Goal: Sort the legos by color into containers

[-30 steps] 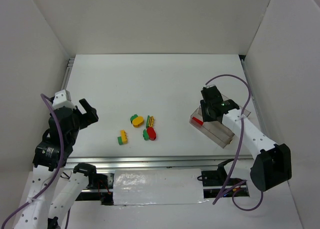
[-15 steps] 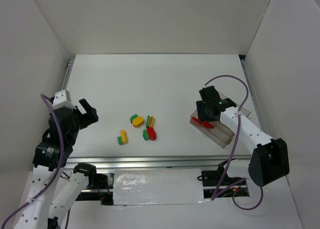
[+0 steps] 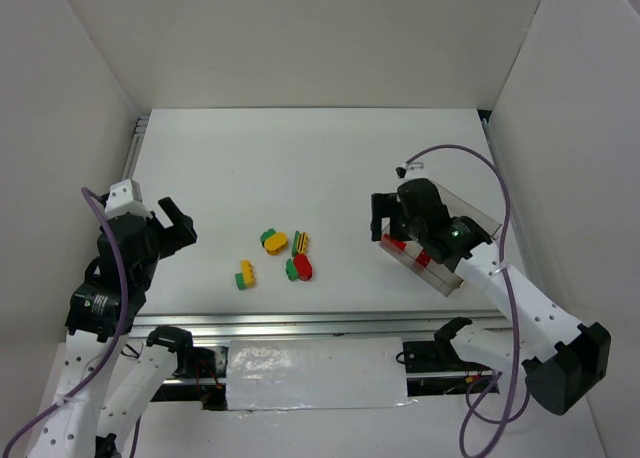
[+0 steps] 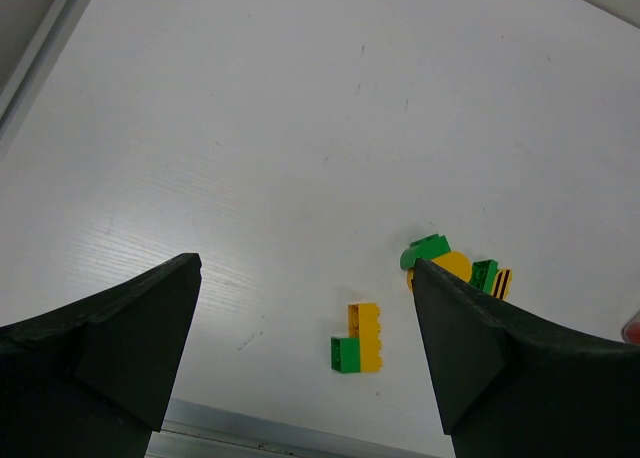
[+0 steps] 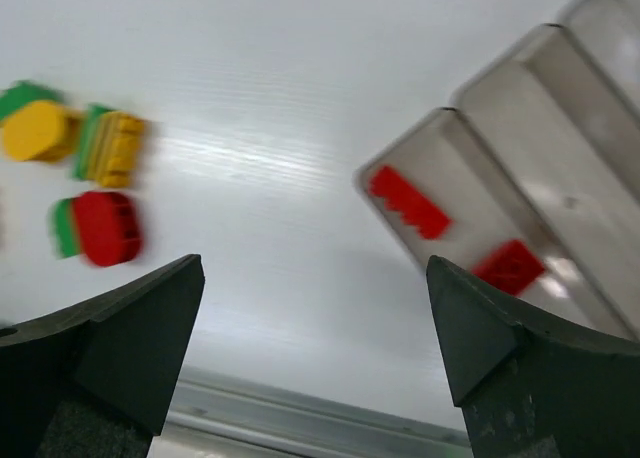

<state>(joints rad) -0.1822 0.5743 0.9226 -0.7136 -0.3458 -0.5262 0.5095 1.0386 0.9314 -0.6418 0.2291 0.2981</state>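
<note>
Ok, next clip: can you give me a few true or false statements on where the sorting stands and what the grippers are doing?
1. Two red bricks lie in the same compartment of the tray. True.
2. The right gripper is shut on a red brick. False: it is open with nothing between its fingers.
3. The middle compartment holds a green brick. False: no brick shows in it.
4. A yellow-and-green piece lies loose outside the tray. True.
5. The left gripper grips a yellow brick. False: it is open and holds nothing.
</note>
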